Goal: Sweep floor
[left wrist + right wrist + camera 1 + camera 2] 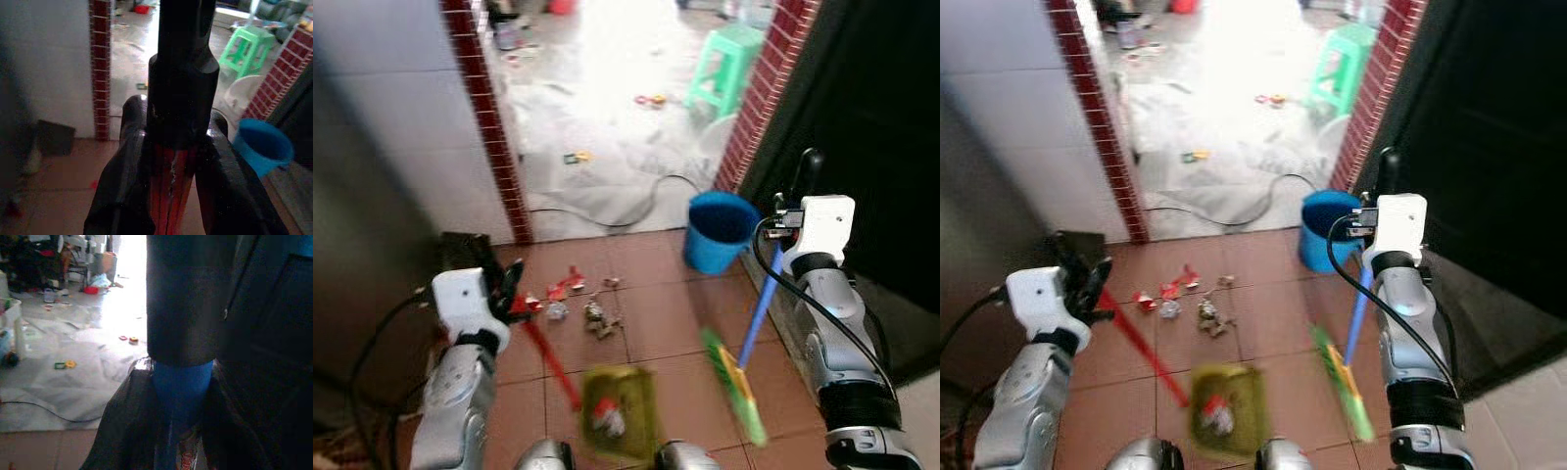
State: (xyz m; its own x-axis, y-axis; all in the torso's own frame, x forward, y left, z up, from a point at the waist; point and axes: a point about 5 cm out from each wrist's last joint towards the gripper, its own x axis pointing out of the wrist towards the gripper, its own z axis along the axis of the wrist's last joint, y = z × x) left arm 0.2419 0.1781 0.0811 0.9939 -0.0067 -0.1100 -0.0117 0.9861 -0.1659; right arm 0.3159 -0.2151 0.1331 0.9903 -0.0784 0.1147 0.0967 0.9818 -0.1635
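Surroundings: a blue bucket [719,230] stands on the terracotta tile floor [646,313] at the doorway, beside a red brick pillar [759,93]; a grey cable [607,217] curls over the pale floor past the threshold, where a green stool [724,64] stands.
In the way: a loose heap of litter [582,299], red wrappers and crumpled scraps, lies on the tiles between the two arms, ahead of the pan.
Dustpan [619,409]: yellow-green, blurred, low on the floor near the robot's feet, with a red-and-white scrap inside; its red handle [548,360] slants up to the left gripper.
Broom [736,387]: green head with a yellow strip, blurred, on the tiles right of the pan; blue shaft [762,305] rises to the right gripper.
Left gripper [171,166]: fingers clamped around the red handle.
Right gripper [181,406]: fingers closed on the blue shaft.
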